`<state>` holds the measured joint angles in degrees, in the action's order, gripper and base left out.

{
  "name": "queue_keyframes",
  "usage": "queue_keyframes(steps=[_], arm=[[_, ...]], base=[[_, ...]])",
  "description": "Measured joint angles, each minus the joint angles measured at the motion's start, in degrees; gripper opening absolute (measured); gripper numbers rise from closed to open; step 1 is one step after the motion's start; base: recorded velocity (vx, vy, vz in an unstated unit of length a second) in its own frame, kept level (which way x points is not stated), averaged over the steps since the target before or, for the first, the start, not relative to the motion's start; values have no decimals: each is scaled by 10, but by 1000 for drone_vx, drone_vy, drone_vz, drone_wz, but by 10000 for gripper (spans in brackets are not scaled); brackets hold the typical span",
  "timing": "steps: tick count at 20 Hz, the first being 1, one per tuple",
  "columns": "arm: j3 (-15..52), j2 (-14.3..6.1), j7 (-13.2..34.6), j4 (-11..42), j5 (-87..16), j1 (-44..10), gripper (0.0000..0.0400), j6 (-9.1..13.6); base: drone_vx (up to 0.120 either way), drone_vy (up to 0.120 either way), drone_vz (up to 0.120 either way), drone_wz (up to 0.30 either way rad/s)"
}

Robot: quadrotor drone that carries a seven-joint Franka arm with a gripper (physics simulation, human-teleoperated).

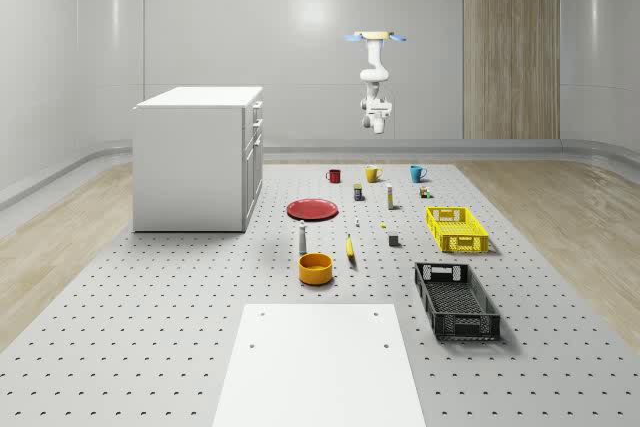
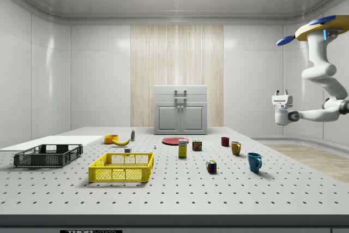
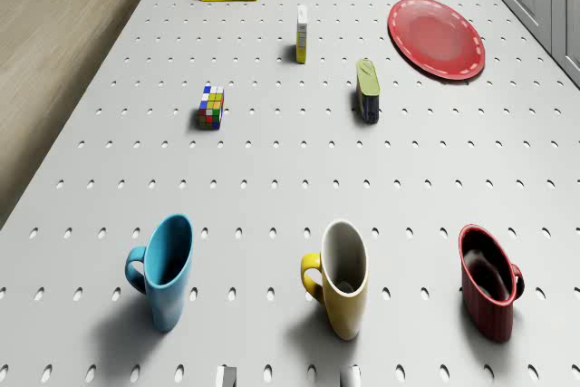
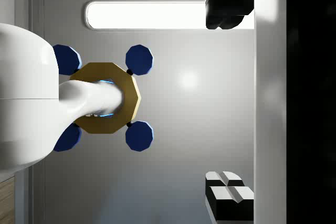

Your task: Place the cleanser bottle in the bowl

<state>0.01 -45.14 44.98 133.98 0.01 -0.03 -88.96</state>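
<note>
Fingers point(image 4: 229, 11) of my gripper point(image 4: 229, 100) are standing wide apart, released and grasping nothing; in the wrist view they are framing the ceiling light point(image 4: 147, 15) and the underside of my own drone point(image 4: 105, 98), so the gripper is pointing upward. I am hovering high in the air, with the drone above the far edge of the table point(image 1: 180, 327), past the row of three mugs. In the side view my arm point(image 2: 327, 80) is hanging down from the drone and bending toward the side view's left, well above the tabletop. Through the drone view I am looking down on the blue mug point(image 3: 168, 269), the yellow mug point(image 3: 343, 278) and the red mug point(image 3: 489, 283), with the plate point(image 3: 436, 37) farther along.

The bottle point(image 1: 303, 238) is standing upright on the table, well apart from me, between the plate and the bowl point(image 1: 315, 268). It is sitting just beside the bowl, outside it. The banana point(image 1: 350, 248) is lying near both, toward the whole-scene view's right.
</note>
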Motion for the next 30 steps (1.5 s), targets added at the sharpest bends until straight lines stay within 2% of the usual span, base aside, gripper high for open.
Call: queue_keyframes(steps=[3, 7, 13, 19, 30], arm=[[0, 4, -1, -36, 0, -1, 400, 31], [1, 19, -1, -86, 1, -2, 400, 64], [2, 40, -1, -142, 1, -3, 400, 96], [2, 48, -2, -164, 1, -3, 400, 108], [3, 48, -2, -169, 1, -4, 400, 108]], base=[[27, -80, 0, 0], [120, -120, 0, 0], [120, -120, 0, 0], [120, -120, 0, 0], [120, -120, 0, 0]])
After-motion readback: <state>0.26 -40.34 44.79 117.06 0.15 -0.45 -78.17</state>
